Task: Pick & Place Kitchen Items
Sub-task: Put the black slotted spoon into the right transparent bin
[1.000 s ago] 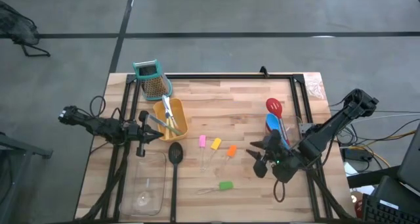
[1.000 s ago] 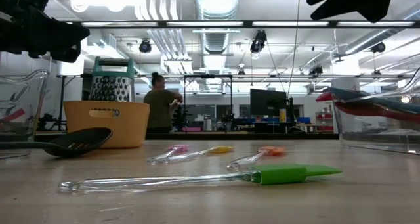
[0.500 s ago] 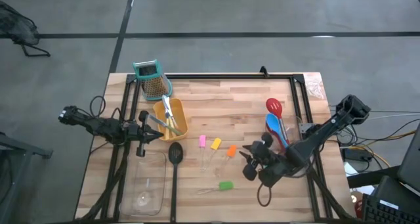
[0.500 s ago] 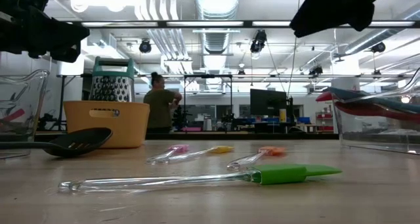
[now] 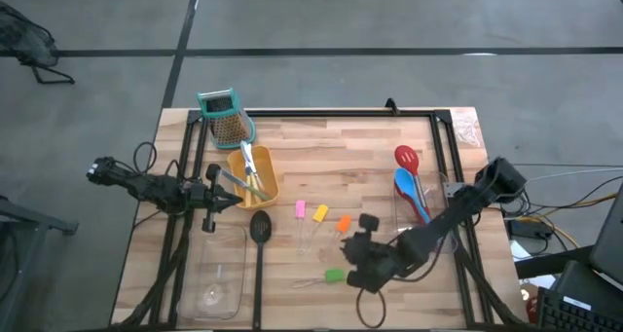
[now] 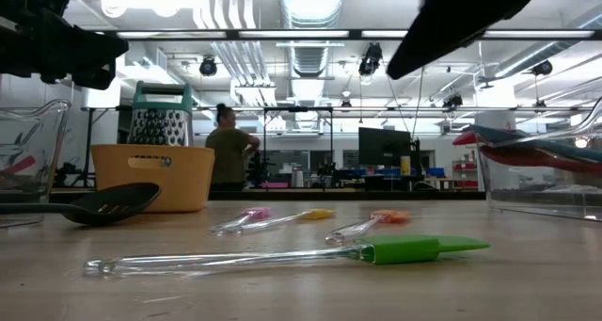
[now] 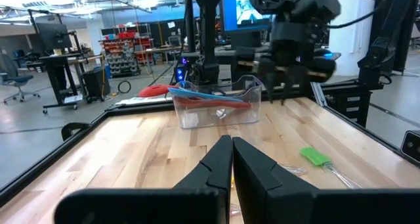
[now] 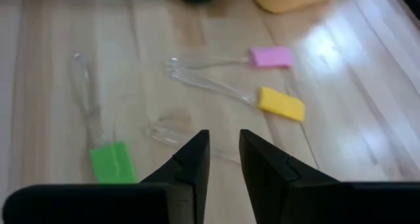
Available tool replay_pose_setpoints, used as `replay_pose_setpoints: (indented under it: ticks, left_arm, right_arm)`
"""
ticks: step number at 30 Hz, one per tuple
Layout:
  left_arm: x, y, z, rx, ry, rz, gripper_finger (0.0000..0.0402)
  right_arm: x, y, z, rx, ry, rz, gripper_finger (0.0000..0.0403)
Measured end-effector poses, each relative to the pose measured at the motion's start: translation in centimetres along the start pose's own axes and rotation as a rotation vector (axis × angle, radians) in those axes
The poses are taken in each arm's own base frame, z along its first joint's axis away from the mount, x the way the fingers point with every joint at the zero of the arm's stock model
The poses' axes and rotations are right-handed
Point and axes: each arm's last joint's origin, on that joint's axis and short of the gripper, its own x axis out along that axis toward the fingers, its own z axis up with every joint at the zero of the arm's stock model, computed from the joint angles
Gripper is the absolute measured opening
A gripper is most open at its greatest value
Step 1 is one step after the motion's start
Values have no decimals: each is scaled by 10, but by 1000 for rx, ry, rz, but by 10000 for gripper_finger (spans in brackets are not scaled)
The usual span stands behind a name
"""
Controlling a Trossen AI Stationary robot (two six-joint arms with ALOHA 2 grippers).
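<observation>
Small clear-handled tools lie flat mid-table: pink-tipped (image 5: pixel 300 209), yellow-tipped (image 5: pixel 320 213), orange-tipped (image 6: pixel 390 216) and green-tipped (image 5: pixel 335 275). A black slotted spoon (image 5: pixel 260 230) lies to their left. Red and blue spoons (image 5: pixel 407 176) lie in a clear tray at the right. My right gripper (image 5: pixel 352 246) hovers above the table between the orange and green tools, narrowly open and empty. In its wrist view (image 8: pixel 224 145) the orange tool's clear handle (image 8: pixel 167 132) runs under the fingers and the orange tip is hidden. My left gripper (image 5: pixel 232 202) waits shut and empty beside the yellow bin.
A yellow bin (image 5: pixel 254 177) holding several small tools and a teal-topped grater (image 5: pixel 223 115) stand at the far left. A clear tray (image 5: pixel 218 275) sits at the near left. A black frame edges the table's far side. A person (image 6: pixel 226 152) stands far behind the table.
My right gripper has gone toward the table's left edge and a little toward its near edge, from beside the right tray to above the orange and green tools. No tool has moved.
</observation>
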Motion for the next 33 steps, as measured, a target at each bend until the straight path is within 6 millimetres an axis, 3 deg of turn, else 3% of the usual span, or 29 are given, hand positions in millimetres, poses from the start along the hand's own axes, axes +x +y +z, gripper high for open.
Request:
replay_pose_setpoints:
  ticks: [9, 16, 22, 24, 28, 33]
  left_arm:
    - [0, 0, 0, 1, 2, 0, 19]
    - [0, 0, 0, 12, 3, 1, 19]
    - [1, 0, 2, 28, -29, 9, 19]
    - [0, 2, 13, 11, -147, 25, 19]
    - [-7, 6, 37, -151, -385, 32, 19]
    - [-6, 2, 35, -329, -361, -105, 19]
  right_arm:
    - [24, 27, 11, -162, 106, 158, 112]
    - [19, 26, 20, -265, 44, 124, 130]
    - [14, 22, 22, -295, 28, 123, 83]
    - [13, 21, 21, -316, 30, 123, 54]
    - [10, 16, 20, -320, 7, 134, 14]
    - [9, 17, 23, -287, -49, 296, 9]
